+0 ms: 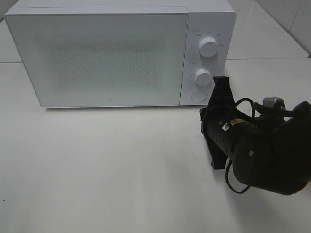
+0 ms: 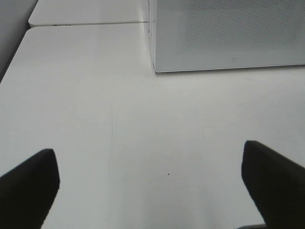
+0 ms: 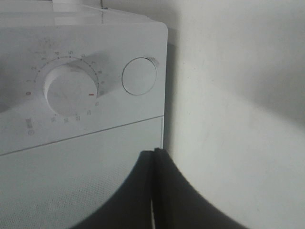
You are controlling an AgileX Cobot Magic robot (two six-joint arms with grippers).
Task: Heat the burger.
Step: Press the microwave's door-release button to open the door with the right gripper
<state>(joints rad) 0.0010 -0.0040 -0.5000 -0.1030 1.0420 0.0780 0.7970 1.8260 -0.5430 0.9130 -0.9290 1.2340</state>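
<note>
The burger is out of view. The white microwave [image 1: 97, 53] stands at the back of the table with its door closed. My right gripper [image 1: 221, 80] is shut with nothing between its fingers, its tips close to the control panel just right of the lower knob [image 1: 203, 76]. In the right wrist view the shut gripper [image 3: 155, 153] points at the panel below the knob [image 3: 71, 90] and the round button [image 3: 139, 76]. My left gripper [image 2: 150, 164] is open above bare table, left of the microwave's front corner [image 2: 155, 69]. It holds nothing.
An upper knob [image 1: 208, 47] and a round button [image 1: 198, 95] sit on the microwave's right panel. The white table [image 1: 112, 165] stretches in front of it. A second table [image 2: 86, 14] joins behind on the left.
</note>
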